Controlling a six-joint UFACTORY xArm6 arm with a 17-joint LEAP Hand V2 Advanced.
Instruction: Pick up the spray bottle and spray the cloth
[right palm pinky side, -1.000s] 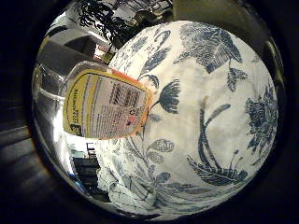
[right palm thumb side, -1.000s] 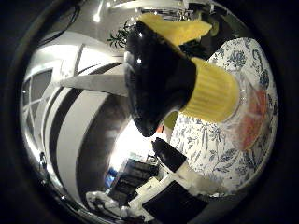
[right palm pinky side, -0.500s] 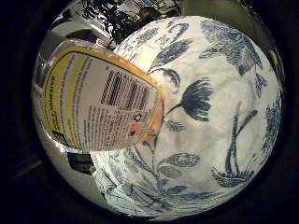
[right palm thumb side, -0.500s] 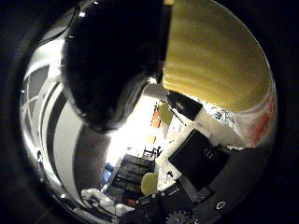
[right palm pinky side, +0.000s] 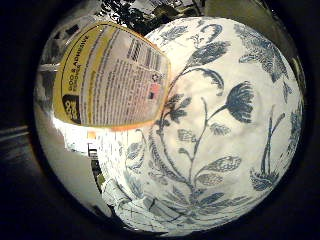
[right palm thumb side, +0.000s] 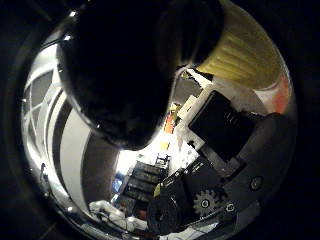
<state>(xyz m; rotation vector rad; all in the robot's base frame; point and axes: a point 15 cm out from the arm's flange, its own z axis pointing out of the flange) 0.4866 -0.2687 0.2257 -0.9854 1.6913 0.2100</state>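
White cloth (right palm pinky side: 225, 150) patterned with dark blue flowers and leafy stems fills most of the little finger side palm view, spread flat under the hand. At its lower left lies a separate, crumpled, checked cloth.

Close against the palm sits the spray bottle (right palm pinky side: 112, 80), its clear body wrapped in a yellow label with black print and a barcode. From this side the bottle overlaps the edge of the cloth, with an orange tint showing along the rim of the label where liquid lies behind it.

On the thumb side, the bottle's top end crowds the camera. A big black spray head (right palm thumb side: 125, 75) blocks a large part of that view, dark and almost featureless because it is so near. Next to it runs the ribbed yellow collar (right palm thumb side: 240, 55), and beyond that a patch of orange from the bottle's contents.

Below the spray head, the hand (right palm thumb side: 220, 150) shows its black block-shaped parts, a white bracket and a small toothed gear. These parts reach up alongside the bottle's neck, lying just beside the collar and the black head. The fingers look bent in toward the bottle, but whether they actually clamp it or only lie near it I cannot tell from where the contact would be; that spot is hidden behind the spray head.

Room clutter, dark shelving and a pale striped surface show in the background.
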